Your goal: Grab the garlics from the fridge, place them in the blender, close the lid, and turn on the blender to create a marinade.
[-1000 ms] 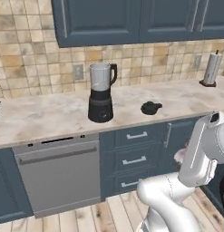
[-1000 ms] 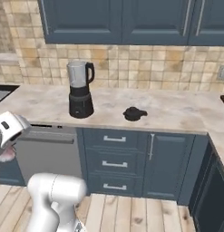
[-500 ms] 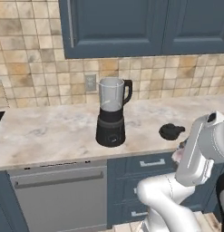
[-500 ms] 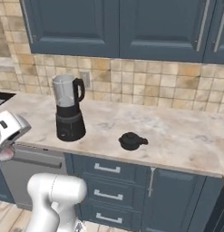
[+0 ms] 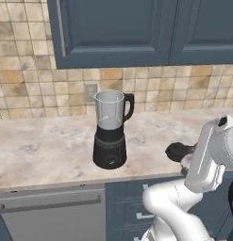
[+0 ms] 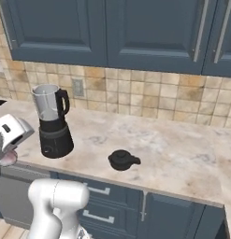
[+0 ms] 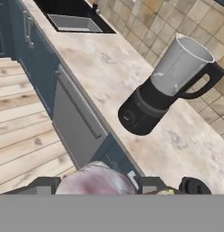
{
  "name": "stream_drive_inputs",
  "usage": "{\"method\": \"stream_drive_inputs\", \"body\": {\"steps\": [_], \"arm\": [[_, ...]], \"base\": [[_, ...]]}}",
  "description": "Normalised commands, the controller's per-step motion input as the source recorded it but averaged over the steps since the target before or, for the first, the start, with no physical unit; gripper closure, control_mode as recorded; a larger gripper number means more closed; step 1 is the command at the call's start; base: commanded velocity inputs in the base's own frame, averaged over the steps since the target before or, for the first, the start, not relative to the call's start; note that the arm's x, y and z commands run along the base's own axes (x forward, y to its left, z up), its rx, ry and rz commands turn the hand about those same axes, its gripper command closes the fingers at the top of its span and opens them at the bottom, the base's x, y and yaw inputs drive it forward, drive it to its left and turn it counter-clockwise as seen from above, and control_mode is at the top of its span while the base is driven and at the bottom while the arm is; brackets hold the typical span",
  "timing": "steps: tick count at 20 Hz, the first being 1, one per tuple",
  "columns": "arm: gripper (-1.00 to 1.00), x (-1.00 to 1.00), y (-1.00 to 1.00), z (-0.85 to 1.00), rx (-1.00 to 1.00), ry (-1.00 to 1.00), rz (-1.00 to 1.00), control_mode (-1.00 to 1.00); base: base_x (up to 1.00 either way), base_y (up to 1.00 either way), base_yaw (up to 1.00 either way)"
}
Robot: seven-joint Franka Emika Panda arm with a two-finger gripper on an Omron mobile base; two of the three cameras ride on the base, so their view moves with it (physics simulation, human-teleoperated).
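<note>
Your jaws grip a pale pinkish garlic (image 7: 96, 180), held low before the worktop (image 5: 47, 150); ahead of them the blender (image 5: 110, 130) stands open and empty, its lid (image 6: 122, 159) off to one side, so dropping, capping and switching remain.

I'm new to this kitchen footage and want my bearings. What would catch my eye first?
The blender stands open-topped on the marble counter before the tan tile wall. Its black lid lies on the counter apart from it, on its handle side. In the hand view a pale pinkish garlic sits gripped in the claw, short of the counter.
</note>
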Motion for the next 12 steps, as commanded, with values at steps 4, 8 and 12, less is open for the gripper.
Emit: {"method": "stream_drive_inputs", "body": {"steps": [4, 8, 12], "arm": [[1.0, 0.0, 0.0, 0.0, 0.0, 0.0, 0.0, 1.0], [1.0, 0.0, 0.0, 0.0, 0.0, 0.0, 0.0, 1.0], [1.0, 0.0, 0.0, 0.0, 0.0, 0.0, 0.0, 1.0]], "base": [[0.42, -0.12, 0.14], [0.3, -0.41, 0.06], [0.09, -0.19, 0.02]]}}
